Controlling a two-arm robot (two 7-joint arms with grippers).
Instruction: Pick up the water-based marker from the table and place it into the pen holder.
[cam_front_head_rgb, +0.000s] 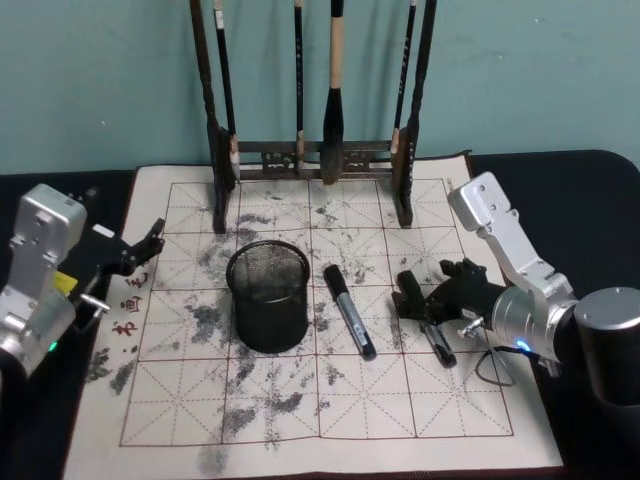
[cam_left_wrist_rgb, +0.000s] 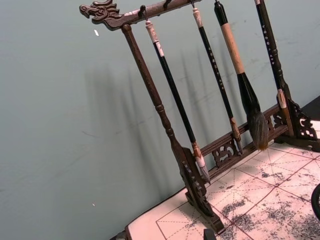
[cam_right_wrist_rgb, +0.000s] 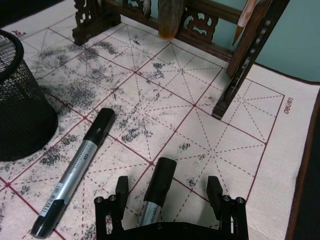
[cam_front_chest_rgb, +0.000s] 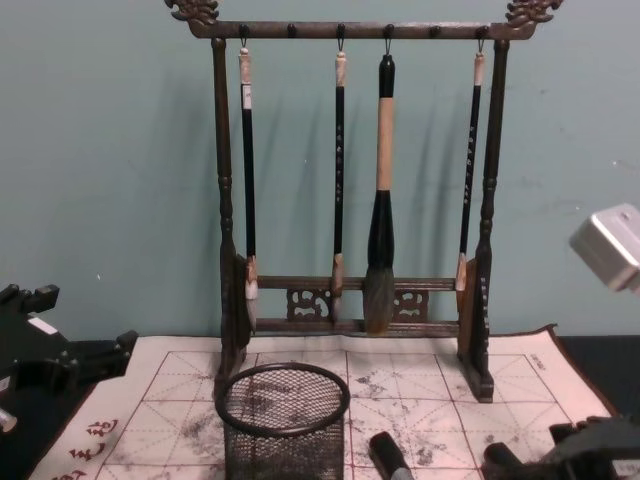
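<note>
The black table is carrying a cream mat with red grid lines and grey blots, and a teal wall is rising behind the wooden brush rack. The right gripper is sitting low on the mat, its fingers apart on either side of a water-based marker lying flat. A second marker is lying just beside the pen holder. The left gripper is hanging at the mat's left edge; I cannot tell its grip
</note>
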